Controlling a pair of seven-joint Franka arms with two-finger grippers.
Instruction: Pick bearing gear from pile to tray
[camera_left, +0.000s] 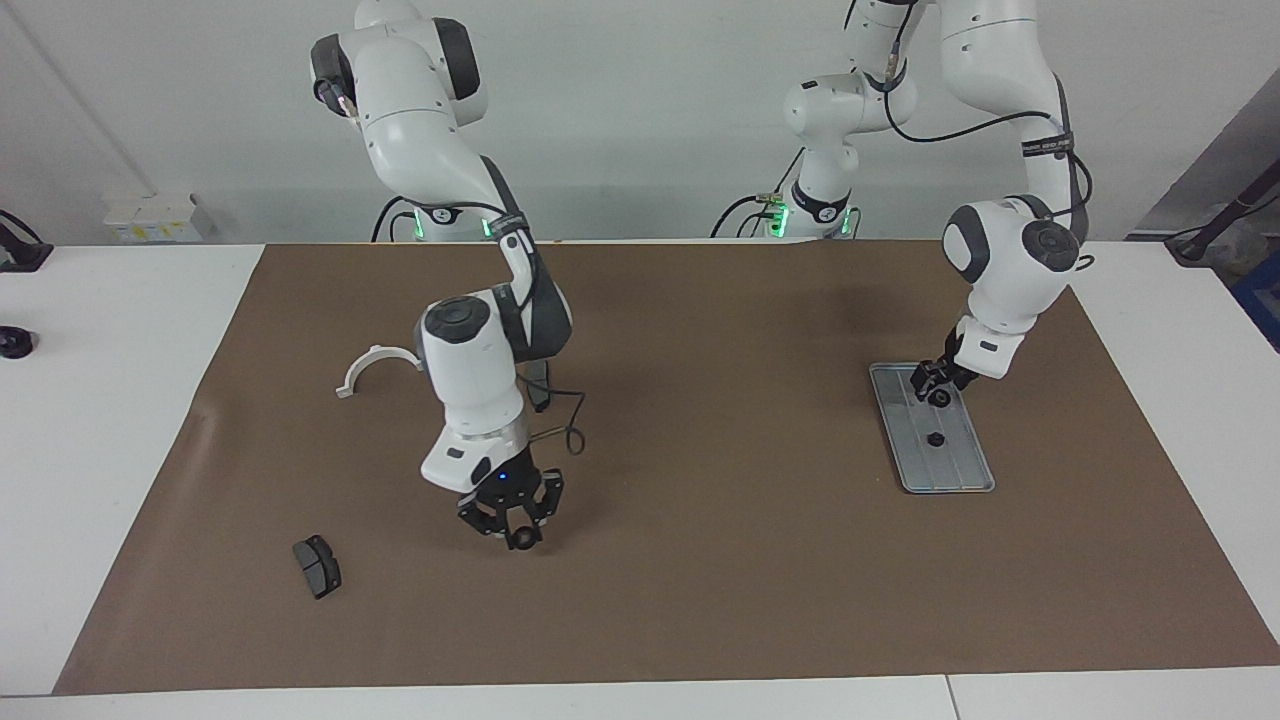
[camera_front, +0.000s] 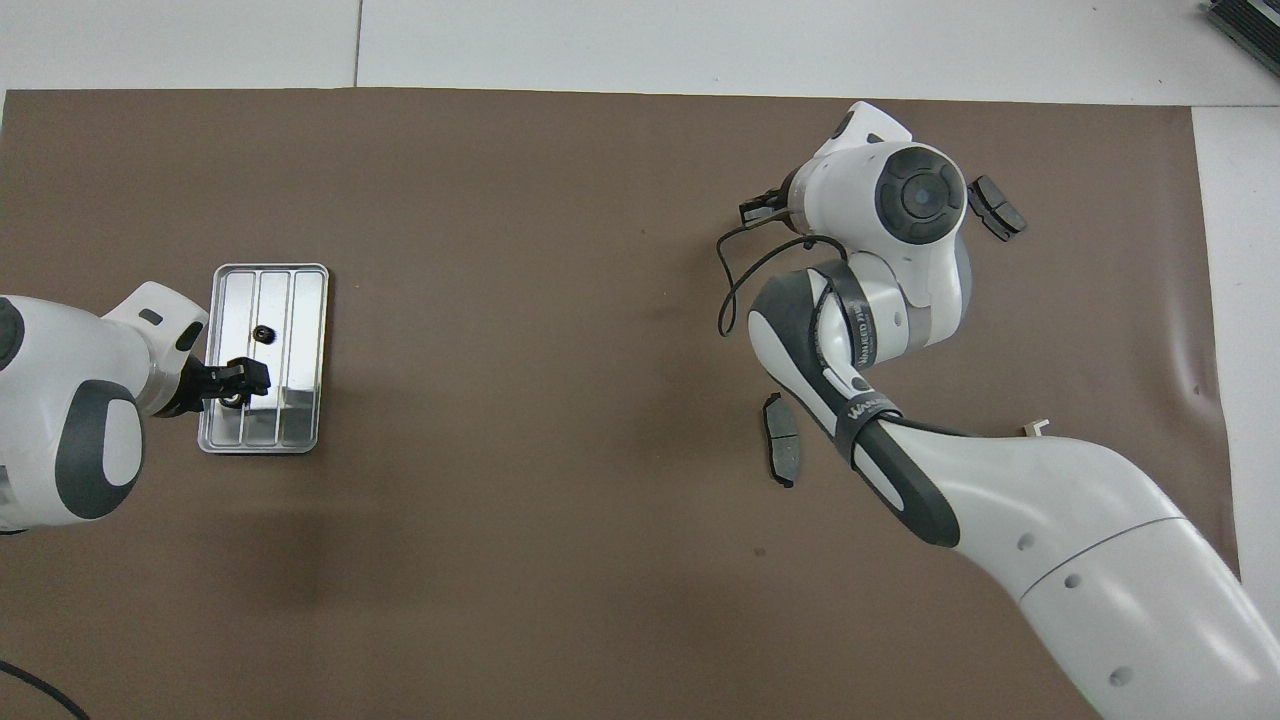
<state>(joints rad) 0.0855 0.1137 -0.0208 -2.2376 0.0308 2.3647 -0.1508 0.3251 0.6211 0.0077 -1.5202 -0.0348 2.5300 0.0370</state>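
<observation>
We see the left gripper (camera_left: 937, 384) over the robots' end of the tray (camera_left: 955, 470), a small black gear (camera_left: 941, 398) right at its tips; can't tell whether the fingers are spread or pinching it. A 2nd gear (camera_left: 935, 439) lies on the tray mid-way along. The right gripper (camera_left: 512, 527) hangs over bare mat w/ fingers closed on a small black gear (camera_left: 522, 540), apart from the pile's leftovers: a dark pad (camera_left: 317, 566) toward the right arm's end, another pad (camera_front: 782, 452) partly under that arm, a white half-ring (camera_left: 375, 366).
</observation>
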